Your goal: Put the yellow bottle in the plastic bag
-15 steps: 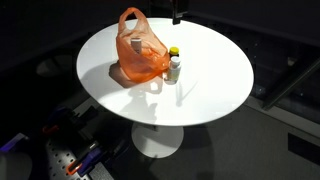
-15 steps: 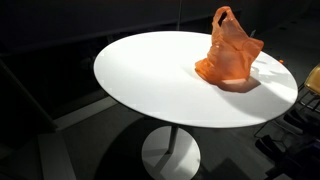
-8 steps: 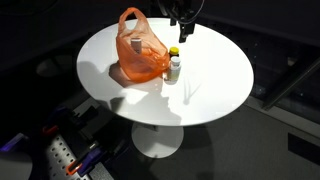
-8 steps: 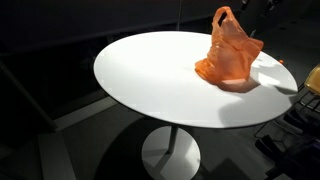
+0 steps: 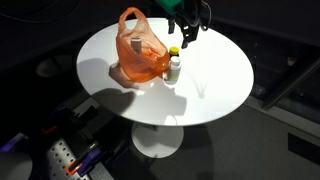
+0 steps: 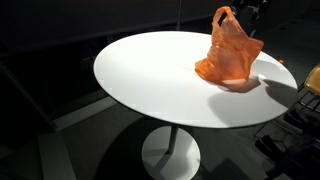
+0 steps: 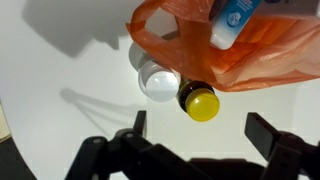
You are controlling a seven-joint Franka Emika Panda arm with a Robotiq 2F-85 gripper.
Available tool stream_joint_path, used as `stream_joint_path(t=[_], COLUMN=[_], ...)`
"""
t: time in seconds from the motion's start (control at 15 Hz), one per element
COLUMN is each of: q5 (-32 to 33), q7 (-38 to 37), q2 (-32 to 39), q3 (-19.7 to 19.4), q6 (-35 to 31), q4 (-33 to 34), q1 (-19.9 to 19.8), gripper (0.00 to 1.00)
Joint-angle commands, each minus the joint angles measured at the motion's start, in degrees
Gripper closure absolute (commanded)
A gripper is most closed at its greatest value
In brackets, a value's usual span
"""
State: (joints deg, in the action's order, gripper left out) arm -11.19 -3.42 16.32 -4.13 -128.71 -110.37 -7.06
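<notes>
Yellow bottle (image 7: 199, 101) stands on the round white table (image 7: 60, 50) right under the gripper (image 7: 200, 130), just ahead of the gap between its fingers in the wrist view. Its neck is dark and its round cap is bright yellow. It is outside the bag, against the bag's edge.

Touching it on one side is a second small bottle with a white cap (image 7: 158, 83), so the two stand as a tight pair below the fingers. In an exterior view the yellow cap (image 5: 174, 50) shows just beneath the gripper (image 5: 187, 35), with the white bottle (image 5: 175, 68) in front of it.

The orange plastic bag (image 7: 262, 60) lies beyond the bottles. It is thin, crinkled and half see-through, and its handles stand up (image 5: 133, 15). It crowds the yellow bottle's far side, and in an exterior view (image 6: 230, 55) it hides both bottles. Inside it lies a white and blue package (image 7: 235, 20); what the package is I cannot tell.

The tabletop is smooth and glossy on a single white pedestal (image 5: 157, 140).

The gripper's dark fingers (image 7: 136, 124) are spread wide, holding nothing and touching nothing.
</notes>
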Motion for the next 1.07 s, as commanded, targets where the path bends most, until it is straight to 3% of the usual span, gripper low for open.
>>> stream_joint_path(t=[0.0,0.4,1.0], q5=[0.36,0.35,-0.3], q7=[3.94,2.45,4.64], q2=[2.65,2.45,6.65], q3=[0.85,0.83,2.08], q6=[1.32,-0.07,-7.59], q4=[3.4,1.96,2.64], q1=[0.17,0.72,0.55], gripper=[0.0,0.0,0.0])
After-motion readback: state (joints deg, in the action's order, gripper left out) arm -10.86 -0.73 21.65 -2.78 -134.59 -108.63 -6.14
